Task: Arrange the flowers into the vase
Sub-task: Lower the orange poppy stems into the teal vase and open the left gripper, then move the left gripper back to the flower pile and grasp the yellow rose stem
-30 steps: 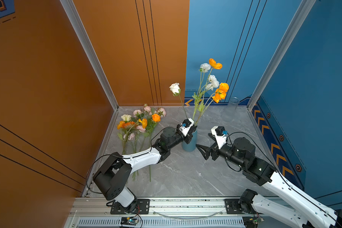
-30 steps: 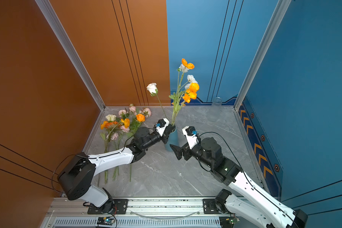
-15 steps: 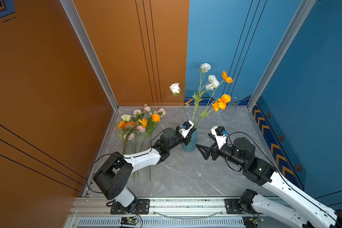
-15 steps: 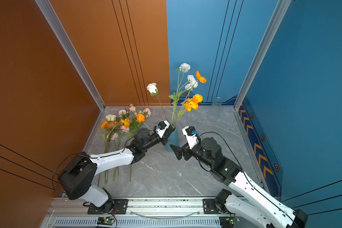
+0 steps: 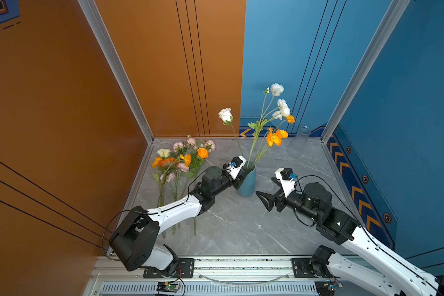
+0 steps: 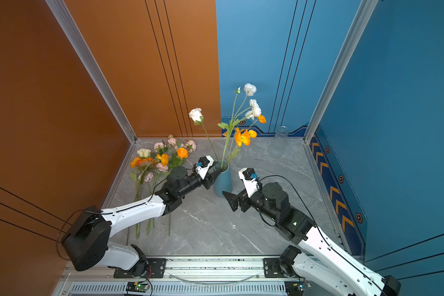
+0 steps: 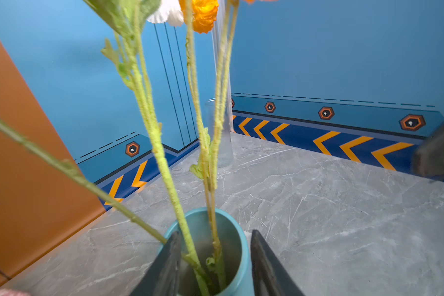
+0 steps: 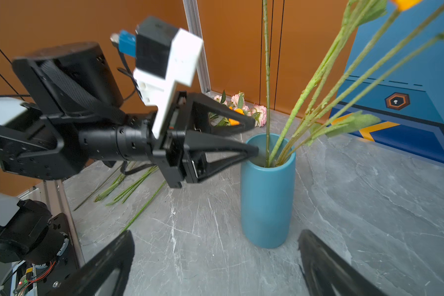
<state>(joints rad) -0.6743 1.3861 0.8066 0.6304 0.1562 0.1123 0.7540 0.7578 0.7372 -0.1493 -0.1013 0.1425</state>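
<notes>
Flowers [image 5: 273, 138] part done. Top views: a few stems with white and orange blooms standing in blue vase [image 5: 248, 183] mid table [image 5: 241, 225]; bigger pile [image 5: 180, 161] of pink, orange and cream ones lying flat near orange wall [image 5: 62, 128], well apart from vase, not yet placed. Left gripper [image 5: 243, 174] up at vase mouth; right gripper [image 5: 263, 201] also up, right of vase, spread wide, holding nothing. Clear glass jar [image 5: 299, 143] in far corner, no stems in it. Same layout in both top views. Left wrist view: jaws parted about halfway, either side of stems dropping into vase [image 7: 242, 261], no finger pressing a stem, so nothing held as far as visible. Right wrist view: left gripper [image 8: 254, 137] tips apart at rim, stems upright or leaning in vase [image 8: 267, 205]; right gripper [image 8: 215, 256] fingers far apart, bare; loose stems [image 8: 128, 187] on table behind. Judged: roughly a third in, most of pile left to pick and insert.
</notes>
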